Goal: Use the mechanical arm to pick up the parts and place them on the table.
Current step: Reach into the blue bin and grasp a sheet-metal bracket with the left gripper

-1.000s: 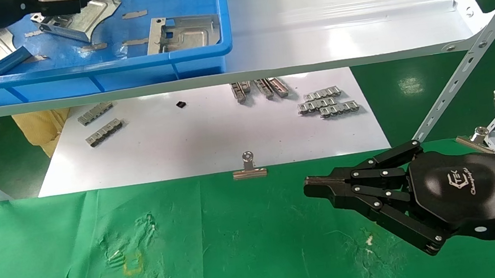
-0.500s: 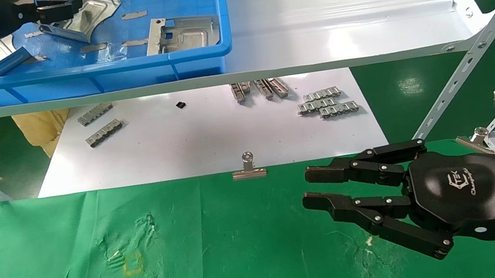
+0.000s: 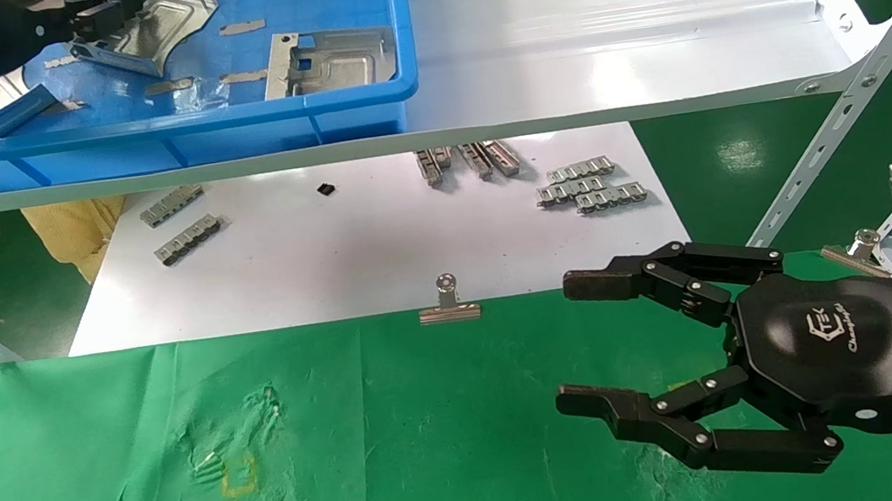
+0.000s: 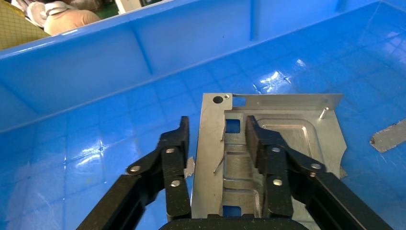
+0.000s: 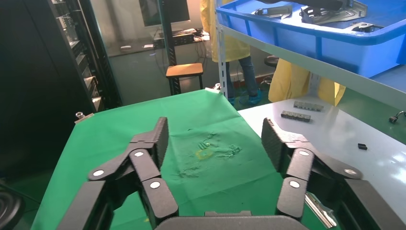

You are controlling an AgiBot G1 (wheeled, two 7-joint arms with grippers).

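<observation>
Left glossy black jointed end effector (image 4: 218, 143) inside the blue plastic bin (image 3: 360, 103) on the glossy white ribbed shelf (image 3: 606, 26), fingers (image 4: 174, 158) spread, straddling one edge of a shiny silver stamped sheet-metal plate (image 4: 287, 124) lying on the bin floor; contact cannot be told. Two more such plates (image 3: 329, 60) in the same bin. Right glossy black end effector (image 3: 581, 344) with white palm logo hovering over the wrinkled green cloth desk (image 3: 353, 466), fingers spread wide, holding nothing. Silver binder clip (image 3: 448, 305) at the cloth's far edge, grey link strips (image 3: 591, 186) on the white board (image 3: 344, 254) beyond.
</observation>
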